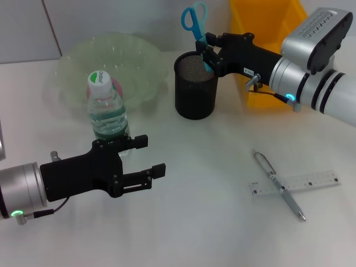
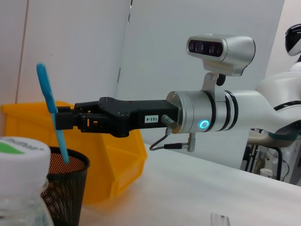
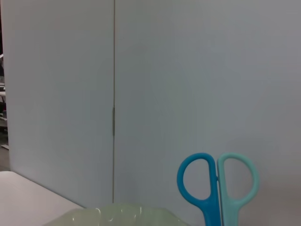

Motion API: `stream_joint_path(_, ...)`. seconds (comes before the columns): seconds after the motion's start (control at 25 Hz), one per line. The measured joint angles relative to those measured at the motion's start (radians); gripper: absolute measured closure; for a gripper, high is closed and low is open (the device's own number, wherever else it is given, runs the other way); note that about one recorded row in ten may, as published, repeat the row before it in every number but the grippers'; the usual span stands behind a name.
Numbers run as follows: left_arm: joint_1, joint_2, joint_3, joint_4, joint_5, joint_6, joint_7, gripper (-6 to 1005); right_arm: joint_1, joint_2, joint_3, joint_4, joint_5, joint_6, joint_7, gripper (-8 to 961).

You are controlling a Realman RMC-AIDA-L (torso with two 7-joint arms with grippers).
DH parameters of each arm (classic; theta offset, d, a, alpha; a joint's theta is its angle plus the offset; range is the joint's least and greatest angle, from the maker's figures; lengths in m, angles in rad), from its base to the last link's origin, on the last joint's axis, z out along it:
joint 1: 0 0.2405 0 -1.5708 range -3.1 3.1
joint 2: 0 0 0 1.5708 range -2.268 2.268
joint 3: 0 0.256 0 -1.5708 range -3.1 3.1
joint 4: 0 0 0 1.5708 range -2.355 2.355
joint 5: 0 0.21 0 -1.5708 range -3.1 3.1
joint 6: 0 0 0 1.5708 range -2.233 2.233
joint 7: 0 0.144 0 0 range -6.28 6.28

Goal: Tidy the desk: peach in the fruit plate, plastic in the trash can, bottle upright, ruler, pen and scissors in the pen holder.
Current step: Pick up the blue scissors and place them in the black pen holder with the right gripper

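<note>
A white desk (image 1: 200, 222) stands before a pale wall with panel seams. At the near left, the left gripper (image 1: 149, 156) is held well above the desk with its fingers spread apart and holding nothing; its farther finger is just beside the bottle (image 1: 107, 111). The bottle stands upright with a white cap and a green label. Behind it, at the far left, is the clear greenish plate (image 1: 139, 61), and something pink shows just behind the bottle cap, but I cannot tell if it is the peach. To the right of the plate, near the far middle, stands the black mesh holder (image 1: 196, 92). The scissors (image 1: 194, 22) stand upright with the blue handles up and the blades pointing down into the holder. The right gripper (image 1: 207, 51) reaches in from the right, just above the rim of the holder, and it is clenched on the scissors below the handles. Behind this arm, at the far right, is the yellow bin (image 1: 261, 22). At the near right, well apart from the holder, the pen (image 1: 278, 183) lies across the clear ruler (image 1: 311, 182), touching it, so the two make a cross on the desk.
</note>
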Motion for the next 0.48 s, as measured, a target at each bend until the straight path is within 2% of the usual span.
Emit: stream_joint_path(0.48, 0.007, 0.002, 0.0, 0.0, 0.0, 0.002, 0.001, 207, 0.012, 0.0, 0.0, 0.024, -0.004, 0.002, -0.001, 703)
